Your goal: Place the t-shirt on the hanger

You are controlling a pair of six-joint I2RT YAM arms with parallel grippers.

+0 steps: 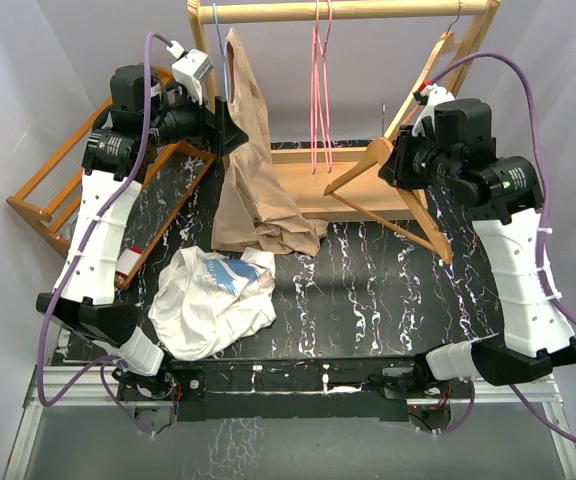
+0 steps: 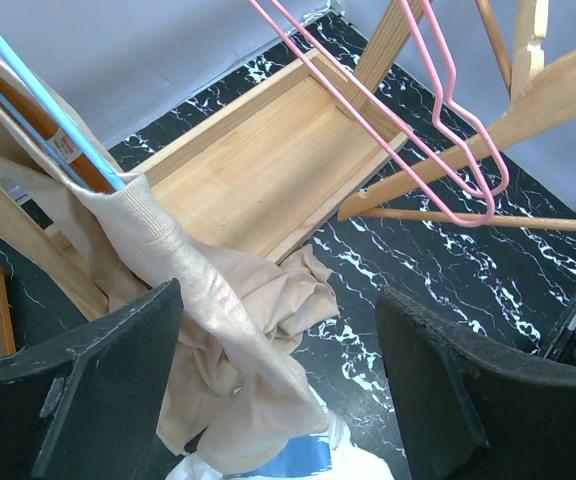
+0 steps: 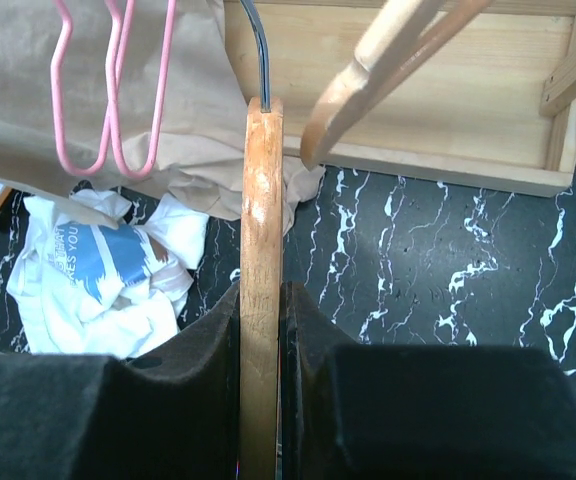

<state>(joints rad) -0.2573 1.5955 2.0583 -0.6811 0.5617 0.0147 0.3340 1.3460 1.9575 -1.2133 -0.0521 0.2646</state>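
Top view: t-shirt point(image 1: 213, 300) crumpled, white, blue print; left hand point(image 2: 278, 375) open; right hand point(image 3: 261, 335) clamps wooden hanger point(image 3: 260, 200).

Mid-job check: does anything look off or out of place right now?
No. The right fingers are shut on a wood hanger; the pink hanger hangs untouched on the rail. The t-shirt lies crumpled on the table, with nothing gripping it.

Counts I logged: one white t-shirt point(image 1: 208, 310); one beige garment point(image 1: 253, 190); one blue hanger point(image 2: 68, 135); three of wood, a dark brown one inside the beige garment, the held wooden hanger point(image 3: 260, 300) and a paler wooden hanger point(image 3: 368, 70); pink wire hangers point(image 1: 320, 100), one or two, overlapping strands undecidable.
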